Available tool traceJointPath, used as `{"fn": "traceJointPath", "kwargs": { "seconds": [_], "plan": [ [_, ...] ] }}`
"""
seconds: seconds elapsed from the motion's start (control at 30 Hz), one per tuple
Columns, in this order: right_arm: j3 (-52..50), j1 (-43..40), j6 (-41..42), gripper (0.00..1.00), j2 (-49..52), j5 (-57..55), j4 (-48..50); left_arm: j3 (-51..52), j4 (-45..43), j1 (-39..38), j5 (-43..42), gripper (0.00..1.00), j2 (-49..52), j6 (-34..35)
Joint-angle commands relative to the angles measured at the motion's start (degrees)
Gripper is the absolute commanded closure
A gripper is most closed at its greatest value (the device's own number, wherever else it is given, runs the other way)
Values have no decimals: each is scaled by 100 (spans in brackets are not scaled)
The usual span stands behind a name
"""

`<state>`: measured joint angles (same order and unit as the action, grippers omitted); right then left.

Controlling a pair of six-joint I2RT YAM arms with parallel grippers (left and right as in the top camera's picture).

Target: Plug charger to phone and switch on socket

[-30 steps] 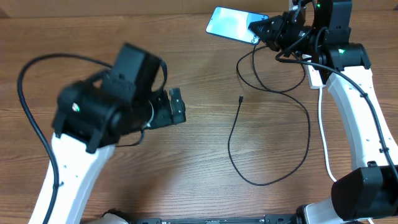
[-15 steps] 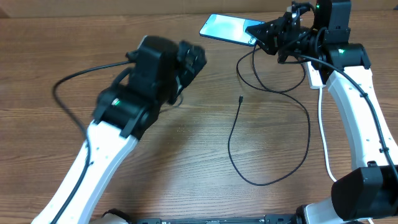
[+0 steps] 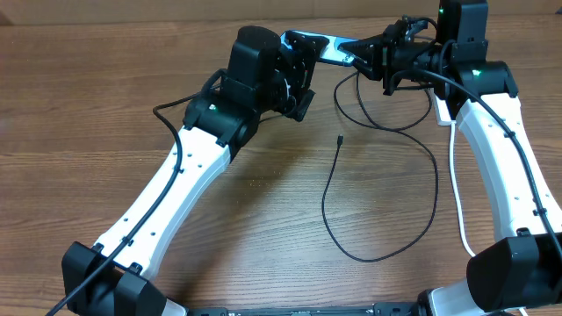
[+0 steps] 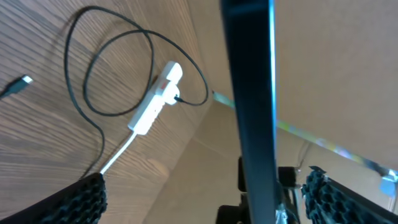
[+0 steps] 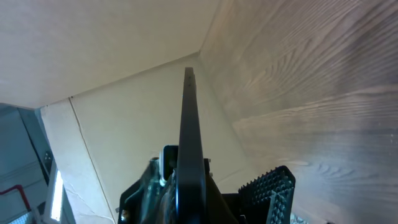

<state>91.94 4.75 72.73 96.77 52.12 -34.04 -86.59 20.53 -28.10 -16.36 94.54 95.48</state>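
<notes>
We see a brown wood-grain table (image 3: 105, 96) with both arms reaching to its far edge. The left arm (image 3: 176, 193) stretches from the near left corner up to the far middle. The right arm (image 3: 500, 158) rises along the right side and bends inward at the top.

The right gripper (image 3: 358, 54) is clamped on one end of the phone (image 3: 327, 48). It holds the phone at the far edge of the table, turned so that both wrist cameras see it edge-on as a thin dark bar. From overhead only a strip of its cyan screen shows between the two grippers. The phone does not touch the wood.

The left gripper (image 3: 303, 75) stands at the phone's other end with its jaws spread wide. In the left wrist view its ribbed pads (image 4: 84, 199) sit on either side of the phone, clear of it.

The white socket (image 4: 155, 98) lies on the table, mostly under the right arm in the overhead view. Its thick white cord (image 3: 458, 193) runs toward the near edge.

The charger (image 3: 324, 206) curls in loose loops mid-table, with its plug in the socket. Its connector tip (image 3: 340, 139) lies free on the wood, well apart from the phone.
</notes>
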Motion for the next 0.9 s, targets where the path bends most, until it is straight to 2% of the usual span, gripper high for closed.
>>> {"fn": "traceJointPath", "kwargs": {
  "seconds": [0.0, 0.23, 0.43, 0.57, 0.67, 0.87],
  "plan": [
    [247, 13, 81, 96, -63, 184, 70, 22, -149, 219, -555, 10, -17, 339],
    [247, 11, 105, 96, -63, 356, -42, 22, -286, 544, -1012, 38, -17, 450],
    [247, 13, 345, 96, -63, 551, -42, 22, -289, 586, -1224, 36, -15, 890],
    [247, 37, 378, 96, -63, 649, -42, 22, -291, 586, -1235, 39, -15, 920],
    [247, 90, 380, 96, -63, 706, -125, 22, -367, 586, -1397, 38, -15, 1220],
    [247, 197, 376, 96, -63, 708, -146, 22, -560, 586, -1569, 45, -15, 1276]
  ]
}}
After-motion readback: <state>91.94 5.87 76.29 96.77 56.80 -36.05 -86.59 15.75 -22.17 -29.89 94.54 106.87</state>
